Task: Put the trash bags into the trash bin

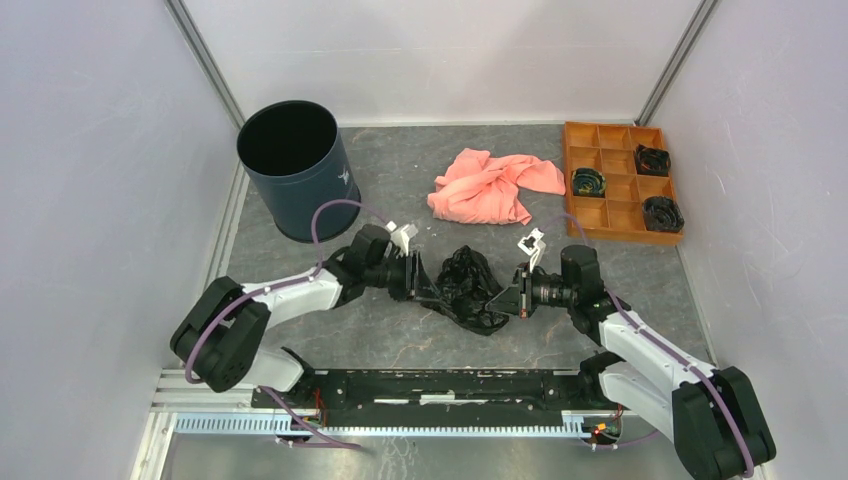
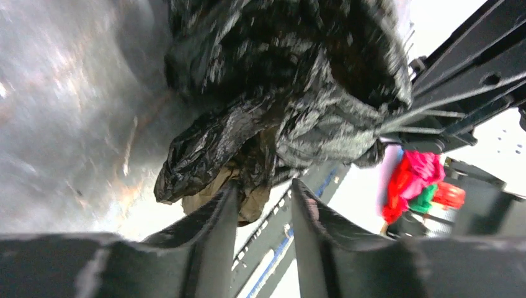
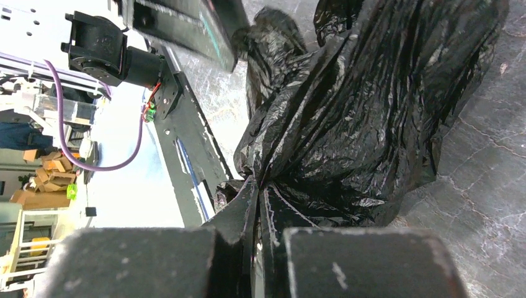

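Right gripper is pinched shut on the black bag; left gripper stands half open, a fold at its tips. The bag lies crumpled between them, mid-table. The blue bin stands upright far left, well apart. A pink cloth lies back centre and an orange tray far right on the grey table, with white walls around.

Black bag, navy bin w/ white mark, salmon-pink cloth, orange tray, grey table, prob. marbled
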Action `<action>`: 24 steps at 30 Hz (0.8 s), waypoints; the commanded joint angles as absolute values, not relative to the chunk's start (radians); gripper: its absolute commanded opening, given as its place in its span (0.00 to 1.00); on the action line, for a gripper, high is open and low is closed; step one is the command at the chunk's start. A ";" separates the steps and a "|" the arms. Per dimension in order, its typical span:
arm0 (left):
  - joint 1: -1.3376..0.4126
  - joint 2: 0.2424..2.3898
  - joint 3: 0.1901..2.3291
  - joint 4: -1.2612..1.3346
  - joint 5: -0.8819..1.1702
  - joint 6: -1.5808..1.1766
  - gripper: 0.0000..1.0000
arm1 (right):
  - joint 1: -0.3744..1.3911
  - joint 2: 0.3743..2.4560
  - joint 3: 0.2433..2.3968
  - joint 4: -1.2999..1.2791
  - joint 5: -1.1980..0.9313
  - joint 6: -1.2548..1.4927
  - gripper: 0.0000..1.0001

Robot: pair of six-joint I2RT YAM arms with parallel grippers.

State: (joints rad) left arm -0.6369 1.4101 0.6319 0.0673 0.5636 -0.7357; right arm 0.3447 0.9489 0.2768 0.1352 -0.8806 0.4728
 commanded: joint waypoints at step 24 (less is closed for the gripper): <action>-0.642 0.652 0.993 -0.534 0.439 -0.555 0.02 | 0.676 1.415 1.000 0.005 -0.560 0.331 0.11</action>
State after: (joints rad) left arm -0.6392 0.6399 1.0355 -0.4789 0.4198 -0.5610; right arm 0.6788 1.3518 0.8852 0.0803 -0.6819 0.4332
